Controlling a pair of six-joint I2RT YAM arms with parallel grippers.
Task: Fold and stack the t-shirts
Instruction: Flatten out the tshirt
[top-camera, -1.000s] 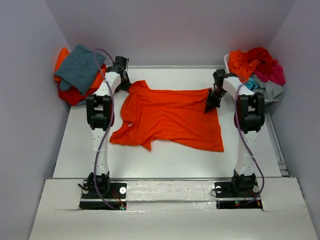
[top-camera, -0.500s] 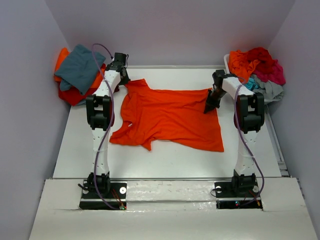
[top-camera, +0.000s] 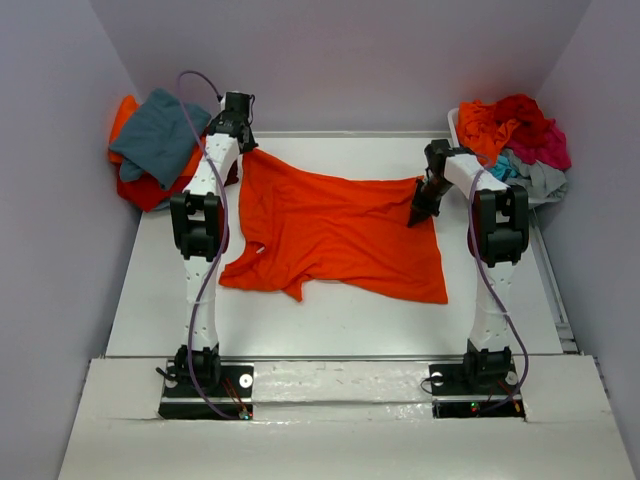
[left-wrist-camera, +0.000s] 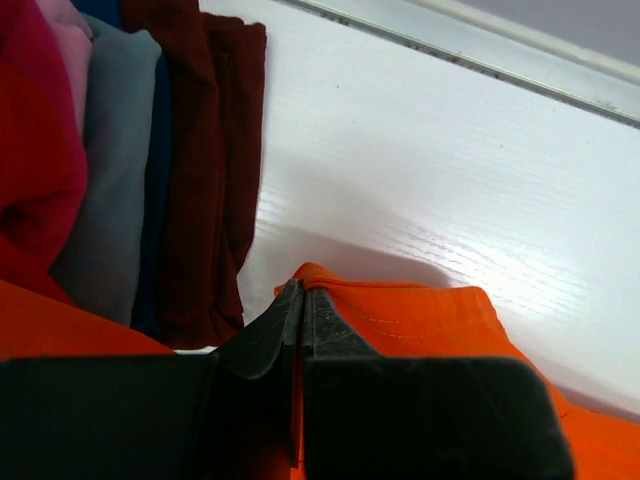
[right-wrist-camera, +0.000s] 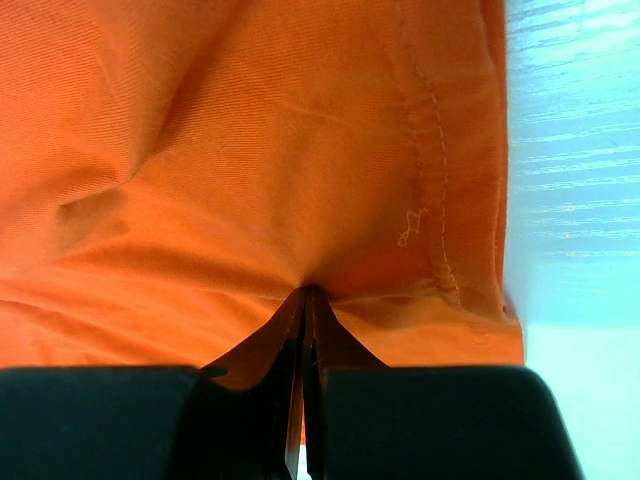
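A bright orange t-shirt (top-camera: 340, 235) lies spread across the white table (top-camera: 330, 320). My left gripper (top-camera: 243, 150) is shut on its far left corner, drawing that corner out toward the back left. In the left wrist view the closed gripper (left-wrist-camera: 301, 292) pinches an orange fold (left-wrist-camera: 420, 315) just above the table. My right gripper (top-camera: 418, 215) is shut on the shirt's far right part near the hem. The right wrist view shows that gripper (right-wrist-camera: 308, 295) closed, with orange cloth (right-wrist-camera: 250, 150) bunched at its tip and the stitched hem to the right.
A stack of t-shirts (top-camera: 155, 145) with a teal-grey one on top sits at the back left; its dark red (left-wrist-camera: 210, 150) and grey (left-wrist-camera: 115, 160) edges lie close to my left gripper. A white bin (top-camera: 455, 120) at the back right holds several crumpled shirts (top-camera: 515, 135).
My left gripper has moved toward the back left with the orange corner, stretching that side of the shirt out. The right gripper has stayed in place.
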